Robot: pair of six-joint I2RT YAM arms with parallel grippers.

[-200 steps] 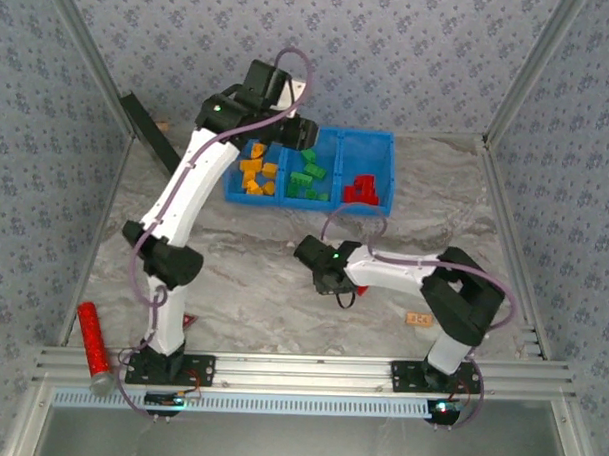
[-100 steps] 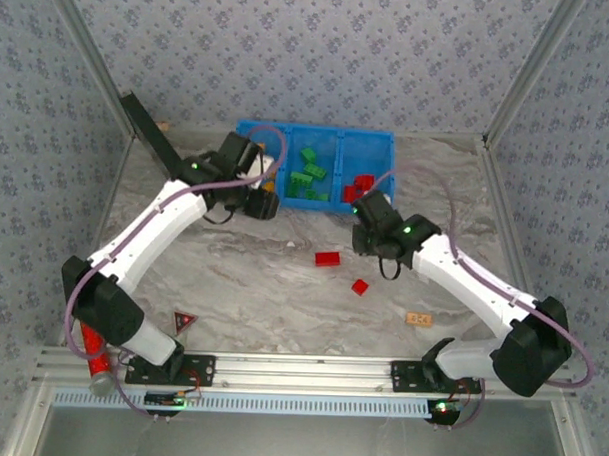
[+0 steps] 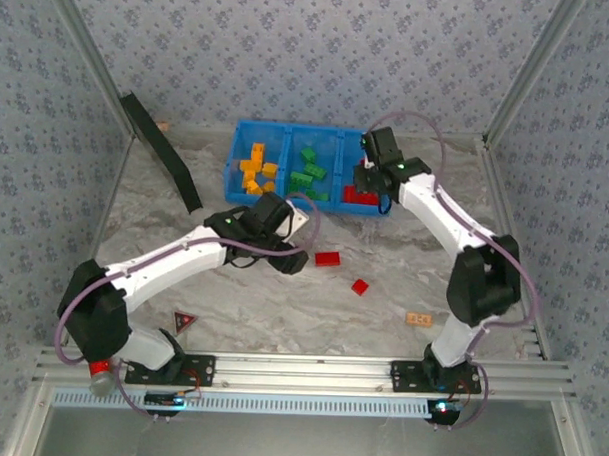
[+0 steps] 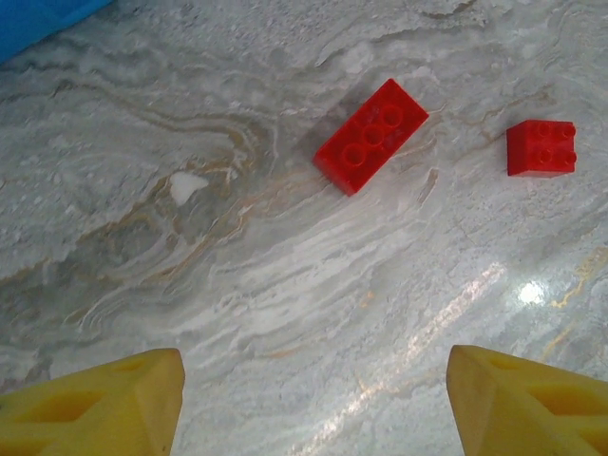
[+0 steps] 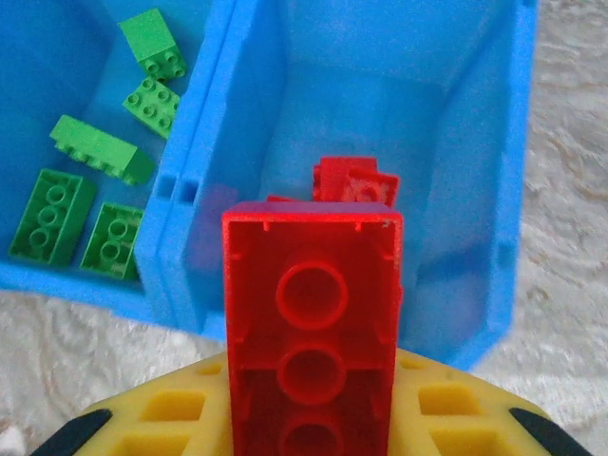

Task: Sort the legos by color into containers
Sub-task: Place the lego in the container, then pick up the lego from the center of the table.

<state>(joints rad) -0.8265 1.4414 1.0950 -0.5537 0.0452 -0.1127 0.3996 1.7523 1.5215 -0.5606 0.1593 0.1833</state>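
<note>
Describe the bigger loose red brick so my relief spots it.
Find the blue bin at the far side of the table, then come toward the near edge. Two red bricks lie loose there: it is the long red brick nearer the bin, not the small square brick.

Light was bright and even, with soft shadows, a glare spot on the tabletop [image 4: 532, 293] and blurred near edges.

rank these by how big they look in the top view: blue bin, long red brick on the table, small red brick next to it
1. blue bin
2. long red brick
3. small red brick
</note>
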